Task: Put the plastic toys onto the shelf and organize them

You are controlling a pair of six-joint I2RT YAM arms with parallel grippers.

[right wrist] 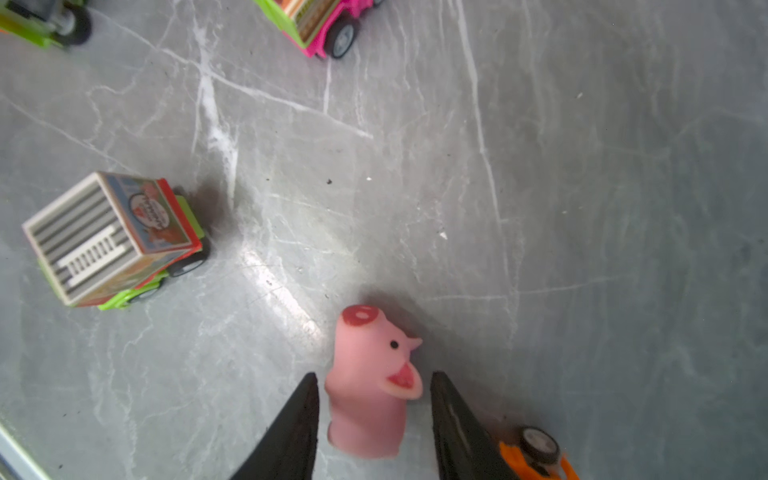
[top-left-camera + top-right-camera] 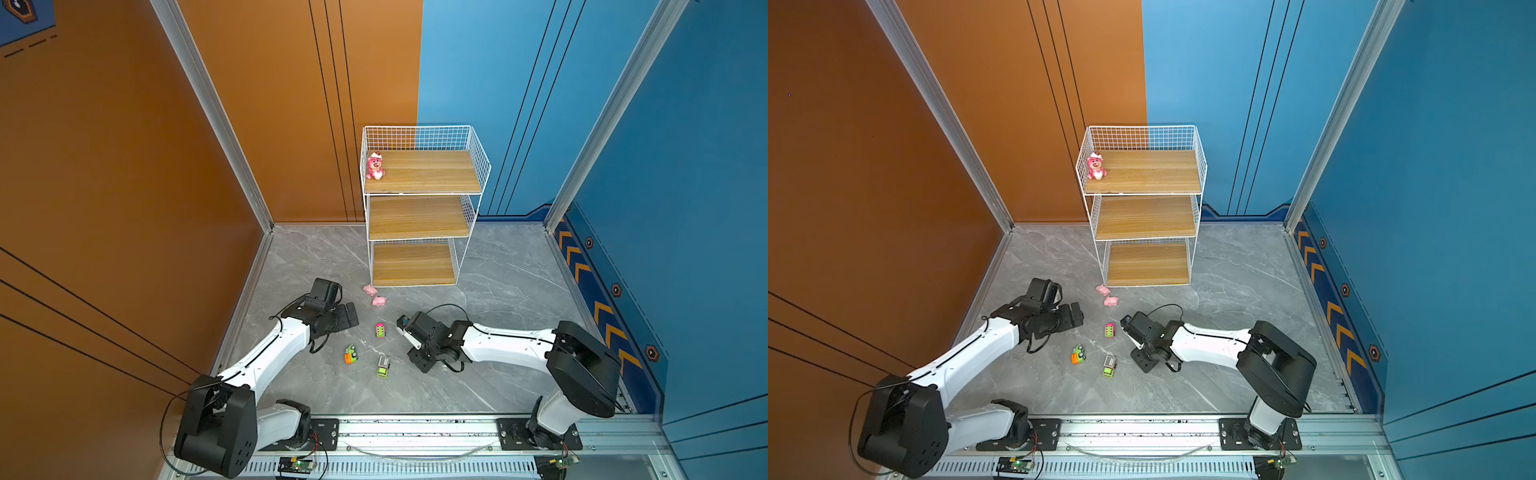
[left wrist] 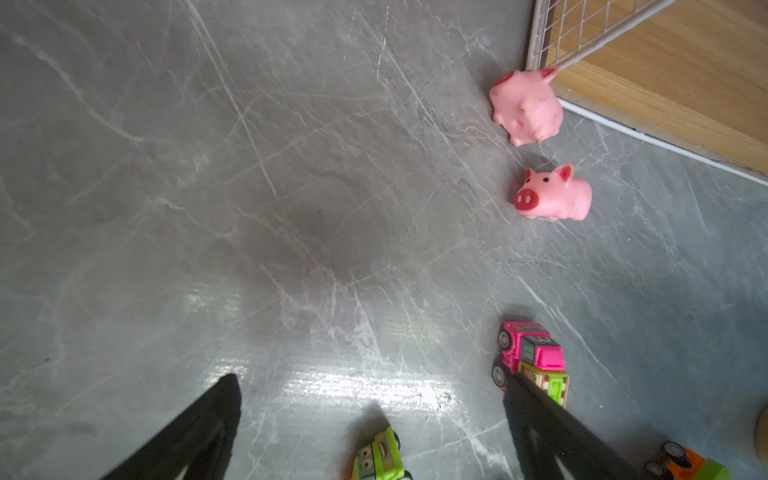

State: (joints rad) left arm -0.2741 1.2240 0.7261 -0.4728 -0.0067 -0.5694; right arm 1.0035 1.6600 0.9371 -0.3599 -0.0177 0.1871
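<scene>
On the shelf (image 2: 415,216), the pink bear (image 2: 375,165) stands upright at 8 o'clock on the top board, facing 6 o'clock. Two other pigs (image 2: 370,289) (image 2: 379,301) sit on the grey floor (image 1: 540,208) by the shelf's 7 o'clock corner. At the shelf's 6 o'clock, the right gripper (image 1: 374,374) straddles a pig (image 1: 370,399), jaws partly open with slim gaps either side, gripping nothing. That pig lies on its side, long axis along the fingers, snout toward roughly 10 o'clock. The left gripper (image 3: 370,378) gapes wide, holding nothing.

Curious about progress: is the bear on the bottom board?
No, the bear stands on the top board of the shelf.
</scene>
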